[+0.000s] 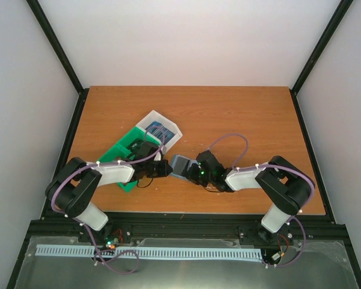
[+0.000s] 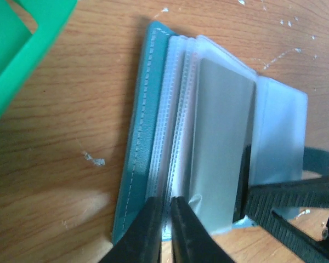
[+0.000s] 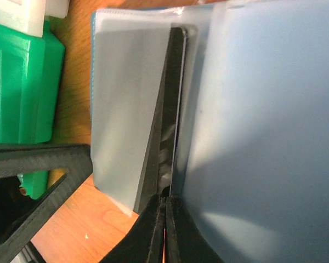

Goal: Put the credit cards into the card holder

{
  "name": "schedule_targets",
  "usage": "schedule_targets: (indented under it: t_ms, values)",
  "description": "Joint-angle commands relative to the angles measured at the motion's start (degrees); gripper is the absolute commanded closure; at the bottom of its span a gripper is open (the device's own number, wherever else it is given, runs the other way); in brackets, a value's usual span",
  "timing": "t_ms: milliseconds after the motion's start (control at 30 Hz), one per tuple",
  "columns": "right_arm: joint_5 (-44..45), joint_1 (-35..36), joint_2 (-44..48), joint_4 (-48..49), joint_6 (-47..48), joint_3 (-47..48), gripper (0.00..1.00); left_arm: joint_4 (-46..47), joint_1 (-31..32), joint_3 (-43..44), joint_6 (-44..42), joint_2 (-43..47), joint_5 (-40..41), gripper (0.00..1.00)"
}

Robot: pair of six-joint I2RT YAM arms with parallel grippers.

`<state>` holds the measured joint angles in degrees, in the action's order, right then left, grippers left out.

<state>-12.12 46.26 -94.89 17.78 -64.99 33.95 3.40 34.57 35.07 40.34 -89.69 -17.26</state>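
The teal card holder (image 1: 179, 164) lies open on the table between both grippers, its teal cover (image 2: 138, 137) down and its clear sleeves (image 2: 178, 109) fanned up. My left gripper (image 2: 167, 207) is slightly open at the near edge of one of the sleeves. My right gripper (image 3: 165, 207) is shut on a dark credit card (image 3: 167, 115), seen edge-on. The card stands between two sleeves of the holder (image 3: 126, 109). In the left wrist view its dark edge (image 2: 244, 175) shows beside the right fingers (image 2: 285, 197). More cards with a blue design (image 1: 159, 128) lie in a white bin.
A green bin (image 1: 125, 155) sits just left of the holder, under my left arm, with the white bin (image 1: 168, 123) behind it. In the right wrist view the green bin (image 3: 22, 98) is close to the holder's far side. The left gripper's black frame (image 3: 38, 164) crosses that view's lower left.
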Motion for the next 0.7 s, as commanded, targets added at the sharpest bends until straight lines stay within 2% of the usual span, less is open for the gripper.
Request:
schedule_targets:
  t_ms: [0,100,167,467,533,667]
  values:
    - [6.1,0.3,2.8,-3.6,0.8,0.2,0.96,-2.8,0.5,0.6,0.1,4.0,1.2,0.87]
    - [7.4,0.3,3.8,-7.1,1.3,0.9,0.95,-4.0,0.5,2.0,-0.2,5.9,2.8,0.74]
    - [7.0,0.3,3.5,-7.3,1.5,1.0,0.95,-4.0,0.5,2.5,-0.3,5.9,3.1,0.70]
    - [2.7,0.3,0.2,-4.2,2.3,2.3,0.93,-3.7,0.5,1.3,1.0,0.8,2.1,0.69]
    - [2.0,0.3,-0.4,-3.6,2.2,2.5,0.94,-3.5,0.5,1.1,1.2,0.4,1.8,0.74]
    - [1.7,0.3,-1.2,-2.9,2.1,2.9,0.95,-3.7,0.5,0.5,1.4,0.1,2.1,0.91]
